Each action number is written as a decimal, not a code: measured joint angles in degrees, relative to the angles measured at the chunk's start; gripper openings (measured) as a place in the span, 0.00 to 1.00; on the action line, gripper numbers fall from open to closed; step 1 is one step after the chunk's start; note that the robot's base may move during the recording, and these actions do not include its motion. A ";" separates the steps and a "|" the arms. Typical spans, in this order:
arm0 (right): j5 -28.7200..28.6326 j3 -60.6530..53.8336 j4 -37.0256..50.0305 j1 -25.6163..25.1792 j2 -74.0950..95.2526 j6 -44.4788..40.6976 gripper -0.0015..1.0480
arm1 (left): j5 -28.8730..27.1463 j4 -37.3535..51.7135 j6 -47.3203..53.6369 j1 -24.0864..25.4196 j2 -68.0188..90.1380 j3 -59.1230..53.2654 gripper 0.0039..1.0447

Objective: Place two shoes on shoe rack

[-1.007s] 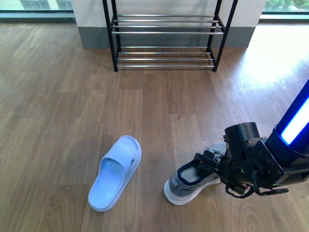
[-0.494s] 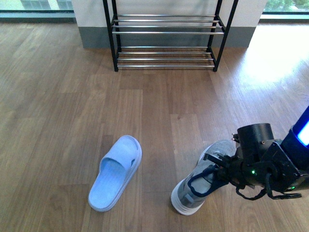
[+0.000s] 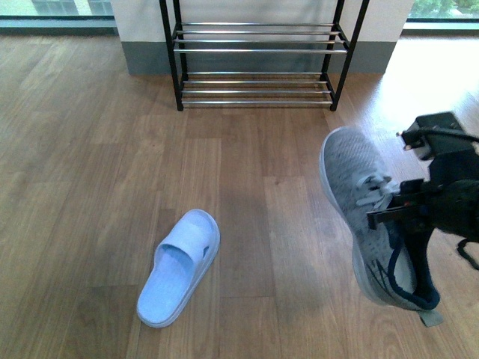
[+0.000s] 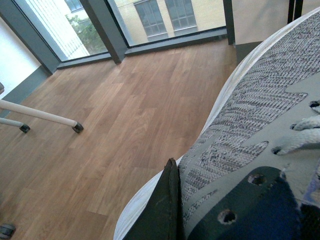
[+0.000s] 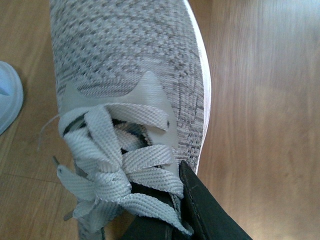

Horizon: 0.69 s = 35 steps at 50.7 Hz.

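A grey sneaker hangs above the floor at the right of the front view, toe toward the shoe rack. My right gripper is shut on its collar by the laces. In the right wrist view a black finger presses the sneaker beside the white laces, jaws closed at the gripper. My left gripper is shut on a grey sneaker that fills the right side of the left wrist view, with one dark finger against its side. The left arm is outside the front view.
A light blue slipper lies on the wooden floor left of centre, and its edge shows in the right wrist view. The rack stands against the back wall. A white tube leg with a caster and tall windows show in the left wrist view.
My right gripper has lifted the grey sneaker off the floor and swung it up and to the right, turning its toe toward the rack. The slipper has not moved.
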 joint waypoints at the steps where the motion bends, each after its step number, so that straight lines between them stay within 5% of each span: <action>1: -0.28 -0.74 0.00 -0.11 -1.25 -0.39 0.01 | 0.00 0.00 0.00 0.00 0.00 0.00 0.01; 21: -2.64 -20.17 -20.26 -4.42 -57.72 -10.47 0.01 | -0.02 0.00 0.00 0.00 0.00 0.00 0.01; 28: -1.31 -24.87 -30.01 -1.29 -74.60 -11.19 0.01 | 0.00 0.00 0.00 0.00 0.00 0.00 0.01; 35: 6.47 -26.38 -44.78 6.51 -95.45 -9.29 0.01 | -0.02 0.00 0.00 0.00 0.00 0.00 0.01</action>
